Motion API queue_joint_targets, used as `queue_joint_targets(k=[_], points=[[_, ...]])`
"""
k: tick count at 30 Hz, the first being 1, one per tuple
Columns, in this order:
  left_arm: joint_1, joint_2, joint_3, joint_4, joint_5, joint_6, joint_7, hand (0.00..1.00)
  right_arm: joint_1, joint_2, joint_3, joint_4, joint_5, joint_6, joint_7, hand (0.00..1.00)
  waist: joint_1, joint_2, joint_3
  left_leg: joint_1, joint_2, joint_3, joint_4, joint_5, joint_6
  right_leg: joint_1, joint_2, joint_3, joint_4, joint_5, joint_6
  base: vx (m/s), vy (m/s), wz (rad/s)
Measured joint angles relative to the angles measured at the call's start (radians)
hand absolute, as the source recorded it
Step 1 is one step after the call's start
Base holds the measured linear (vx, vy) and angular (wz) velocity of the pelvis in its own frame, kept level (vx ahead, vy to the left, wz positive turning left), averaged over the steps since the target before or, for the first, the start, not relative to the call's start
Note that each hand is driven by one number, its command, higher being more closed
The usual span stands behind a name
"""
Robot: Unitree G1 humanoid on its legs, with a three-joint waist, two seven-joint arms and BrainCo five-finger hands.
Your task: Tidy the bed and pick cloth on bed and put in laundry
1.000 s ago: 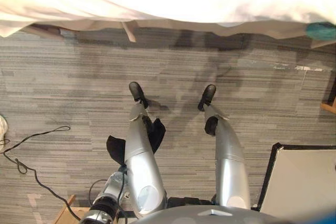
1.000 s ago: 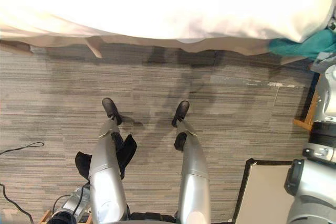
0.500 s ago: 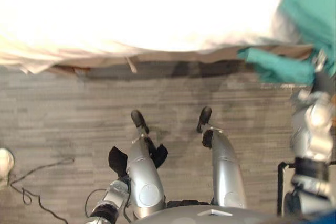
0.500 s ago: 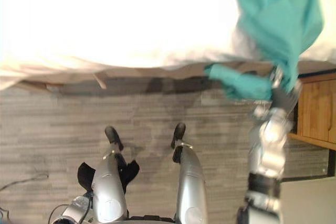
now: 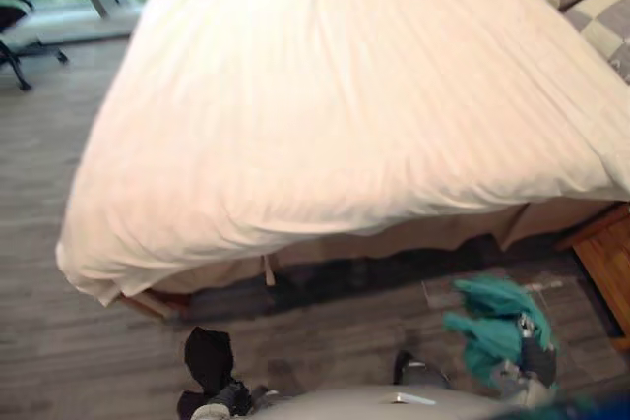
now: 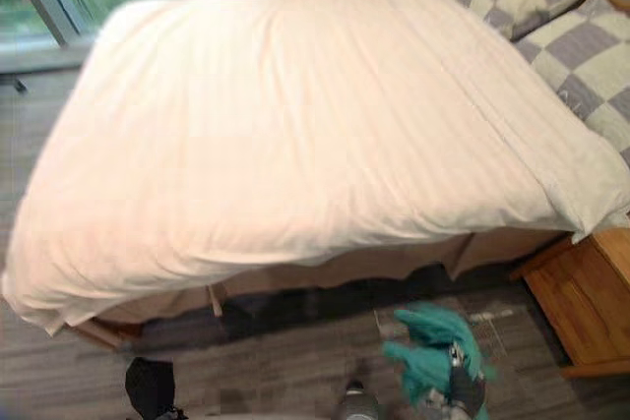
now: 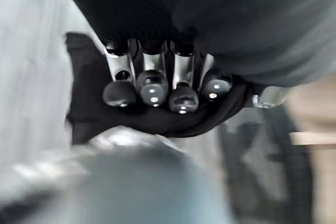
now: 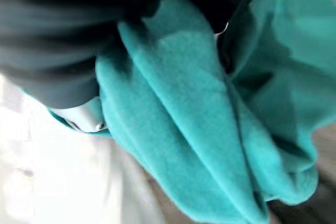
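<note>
Now, crumpled teal cloth [image 5: 495, 327], limp black cloth [image 5: 209, 359]

Bed cover [image 6: 295, 125]: smooth matt white cloth, faint woven stripes.
Teal cloth [image 8: 210, 129]: soft, finely ribbed knit, matt.
Black cloth [image 7: 157, 121]: matt.
Fingers [image 7: 150, 70]: glossy silver metal, dark tips.
Nightstand [image 6: 581, 312]: satin-finished wood.
Floor [image 6: 285, 371]: grey, streaked, matt.
</note>
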Motion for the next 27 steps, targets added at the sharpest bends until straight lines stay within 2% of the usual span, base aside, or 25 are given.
queue_joint_targets(k=[1, 3, 5, 6, 7, 8, 9, 10, 11, 13, 14, 15, 16, 17, 18, 19, 20, 21, 22, 23, 24, 25, 26, 27], points=[[-0.001, -0.002, 0.001, 0.029, -0.002, -0.049, -0.009, 1.0, 0.0, -0.01, 0.006, 0.101, -0.04, 0.004, 0.025, 1.0, -0.007, 0.005, -0.015, 0.002, -0.019, -0.035, -0.014, 0.0, 0.0, 0.032, -0.016, -0.031, -0.028, 0.007, 0.014, 0.04, 0.11, 0.57], [-0.001, -0.003, 0.001, 0.047, -0.012, -0.093, -0.012, 1.0, -0.001, -0.018, 0.022, 0.167, -0.098, 0.015, 0.056, 1.0, -0.007, 0.003, -0.017, 0.001, -0.041, -0.088, -0.03, 0.001, 0.002, 0.071, -0.036, -0.071, -0.054, 0.015, 0.028, 0.05, 0.077, 0.77], [-0.005, -0.003, 0.001, 0.065, -0.029, -0.126, -0.016, 1.0, -0.004, -0.02, 0.054, 0.203, -0.158, 0.025, 0.072, 1.0, -0.007, 0.003, -0.018, -0.009, -0.063, -0.151, -0.033, 0.006, 0.009, 0.105, -0.047, -0.071, -0.042, -0.011, 0.022, 0.07, 0.024, 0.96], [-0.006, 0.001, 0.0, 0.067, -0.03, -0.132, -0.017, 1.0, -0.004, -0.021, 0.059, 0.208, -0.175, 0.035, 0.081, 1.0, -0.016, 0.006, -0.017, -0.031, -0.073, -0.209, -0.033, 0.01, 0.018, 0.114, -0.027, -0.015, -0.026, -0.066, 0.006, 0.0, -0.068, 1.98], [-0.024, 0.011, -0.006, 0.068, -0.029, -0.141, -0.018, 1.0, 0.003, -0.026, 0.075, 0.228, -0.175, 0.049, 0.083, 1.0, -0.047, -0.009, -0.015, -0.071, -0.096, -0.341, -0.033, 0.019, 0.038, 0.132, 0.037, 0.102, -0.008, -0.135, -0.039, 0.01, -0.099, 3.0], [-0.056, 0.012, -0.008, 0.078, -0.025, -0.162, -0.03, 1.0, -0.001, -0.035, 0.093, 0.259, -0.173, 0.069, 0.083, 1.0, -0.038, -0.034, -0.025, -0.113, -0.131, -0.452, -0.033, 0.04, 0.045, 0.139, 0.043, 0.145, 0.025, -0.161, -0.037, 0.05, -0.069, 2.79], [-0.068, 0.013, -0.009, 0.081, -0.022, -0.165, -0.031, 1.0, -0.006, -0.039, 0.098, 0.271, -0.172, 0.07, 0.083, 1.0, -0.028, -0.025, -0.024, -0.123, -0.139, -0.477, -0.033, 0.046, 0.047, 0.143, 0.043, 0.157, 0.029, -0.169, -0.039, 0.07, -0.023, 1.73], [-0.073, 0.014, -0.009, 0.086, -0.02, -0.168, -0.031, 1.0, -0.017, -0.043, 0.107, 0.278, -0.17, 0.071, 0.084, 1.0, -0.02, -0.028, -0.022, -0.131, -0.145, -0.5, -0.033, 0.051, 0.047, 0.151, 0.043, 0.162, 0.028, -0.174, -0.04, 0.05, -0.011, 1.13], [-0.073, 0.016, -0.009, 0.088, -0.03, -0.173, -0.029, 1.0, -0.064, -0.064, 0.134, 0.291, -0.16, 0.073, 0.101, 1.0, 0.005, -0.034, -0.004, -0.136, -0.155, -0.556, -0.033, 0.068, 0.048, 0.192, 0.041, 0.123, 0.01, -0.176, -0.037, 0.02, -0.021, 1.0], [-0.07, 0.013, -0.006, 0.087, -0.059, -0.18, -0.027, 1.0, -0.11, -0.078, 0.162, 0.294, -0.17, 0.084, 0.13, 1.0, 0.021, -0.029, 0.009, -0.137, -0.161, -0.591, -0.033, 0.078, 0.047, 0.223, 0.042, 0.083, 0.002, -0.178, -0.033, -0.02, -0.037, 0.85], [-0.06, 0.009, -0.005, 0.087, -0.099, -0.195, -0.027, 1.0, -0.133, -0.096, 0.179, 0.291, -0.205, 0.092, 0.151, 1.0, 0.026, -0.019, 0.016, -0.14, -0.167, -0.613, -0.033, 0.085, 0.047, 0.237, 0.038, 0.055, 0.006, -0.184, -0.028, -0.05, -0.038, 0.65], [-0.057, 0.007, -0.005, 0.086, -0.113, -0.198, -0.027, 1.0, -0.139, -0.099, 0.187, 0.289, -0.217, 0.093, 0.158, 1.0, 0.03, -0.021, 0.022, -0.142, -0.171, -0.624, -0.033, 0.088, 0.05, 0.242, 0.036, 0.041, 0.01, -0.188, -0.026, -0.09, -0.037, 0.77], [-0.053, 0.001, -0.004, 0.086, -0.155, -0.21, -0.031, 1.0, -0.151, -0.101, 0.2, 0.285, -0.235, 0.093, 0.167, 1.0, 0.039, -0.012, 0.037, -0.147, -0.187, -0.641, -0.033, 0.105, 0.063, 0.258, 0.024, -0.007, 0.026, -0.203, -0.017, -0.09, -0.022, 1.15], [-0.054, -0.006, -0.002, 0.08, -0.181, -0.222, -0.036, 1.0, -0.157, -0.109, 0.193, 0.281, -0.233, 0.094, 0.174, 1.0, 0.035, -0.005, 0.042, -0.171, -0.211, -0.655, -0.033, 0.133, 0.095, 0.271, 0.011, -0.076, 0.038, -0.216, -0.015, -0.11, -0.009, 1.33], [-0.054, -0.009, -0.001, 0.075, -0.189, -0.228, -0.042, 1.0, -0.155, -0.107, 0.189, 0.28, -0.232, 0.094, 0.18, 1.0, 0.032, -0.002, 0.043, -0.18, -0.219, -0.644, -0.033, 0.123, 0.128, 0.277, 0.007, -0.106, 0.038, -0.218, -0.014, -0.11, 0.023, 1.86], [-0.066, -0.018, 0.015, 0.063, -0.214, -0.241, -0.066, 1.0, -0.154, -0.1, 0.165, 0.278, -0.233, 0.104, 0.193, 1.0, 0.024, -0.005, 0.055, -0.2, -0.233, -0.556, -0.034, 0.045, 0.227, 0.312, -0.008, -0.206, 0.028, -0.218, -0.008, -0.09, 0.022, 1.64], [-0.066, -0.023, 0.021, 0.062, -0.223, -0.243, -0.074, 1.0, -0.153, -0.096, 0.158, 0.278, -0.235, 0.105, 0.196, 1.0, 0.019, -0.007, 0.057, -0.208, -0.241, -0.514, -0.033, -0.006, 0.248, 0.327, -0.019, -0.244, 0.016, -0.213, -0.005, -0.06, 0.068, 2.3], [-0.095, -0.034, 0.037, 0.056, -0.235, -0.25, -0.091, 1.0, -0.166, -0.09, 0.151, 0.281, -0.237, 0.101, 0.201, 1.0, 0.016, -0.048, 0.072, -0.254, -0.247, -0.387, 0.08, -0.058, 0.242, 0.345, -0.07, -0.344, 0.011, -0.202, -0.005, 0.0, 0.073, 2.02], [-0.109, -0.035, 0.04, 0.052, -0.247, -0.261, -0.118, 1.0, -0.174, -0.092, 0.137, 0.285, -0.247, 0.098, 0.205, 1.0, 0.027, -0.052, 0.078, -0.31, -0.233, -0.308, 0.288, -0.065, 0.245, 0.346, -0.099, -0.42, 0.04, -0.202, -0.005, 0.02, 0.079, 1.85], [-0.109, -0.034, 0.038, 0.053, -0.247, -0.261, -0.125, 1.0, -0.185, -0.095, 0.137, 0.285, -0.252, 0.098, 0.207, 1.0, 0.027, -0.05, 0.079, -0.315, -0.227, -0.291, 0.358, -0.07, 0.243, 0.349, -0.105, -0.436, 0.054, -0.202, -0.005, 0.04, 0.071, 1.54], [-0.095, -0.037, 0.03, 0.061, -0.247, -0.262, -0.14, 1.0, -0.195, -0.11, 0.14, 0.283, -0.253, 0.096, 0.214, 1.0, 0.025, -0.026, 0.088, -0.303, -0.22, -0.272, 0.426, -0.136, 0.213, 0.357, -0.096, -0.452, 0.103, -0.202, -0.005, 0.05, 0.122, 1.62], [-0.097, -0.04, 0.013, 0.064, -0.247, -0.262, -0.149, 1.0, -0.202, -0.114, 0.132, 0.285, -0.253, 0.094, 0.218, 1.0, 0.018, -0.012, 0.096, -0.299, -0.234, -0.284, 0.376, -0.151, 0.245, 0.344, -0.09, -0.449, 0.162, -0.208, -0.005, 0.04, 0.139, 1.66], [-0.1, -0.042, 0.006, 0.065, -0.247, -0.262, -0.151, 1.0, -0.206, -0.113, 0.123, 0.285, -0.253, 0.094, 0.22, 1.0, 0.018, -0.001, 0.095, -0.298, -0.246, -0.305, 0.339, -0.143, 0.253, 0.334, -0.081, -0.439, 0.163, -0.231, -0.019, -0.03, 0.116, 1.64], [-0.122, -0.028, 0.003, 0.066, -0.247, -0.262, -0.162, 1.0, -0.224, -0.091, 0.123, 0.288, -0.253, 0.09, 0.228, 1.0, 0.018, -0.043, 0.109, -0.295, -0.295, -0.352, 0.238, -0.077, 0.248, 0.299, -0.044, -0.409, 0.037, -0.227, -0.034, -0.02, 0.06, 1.43]])
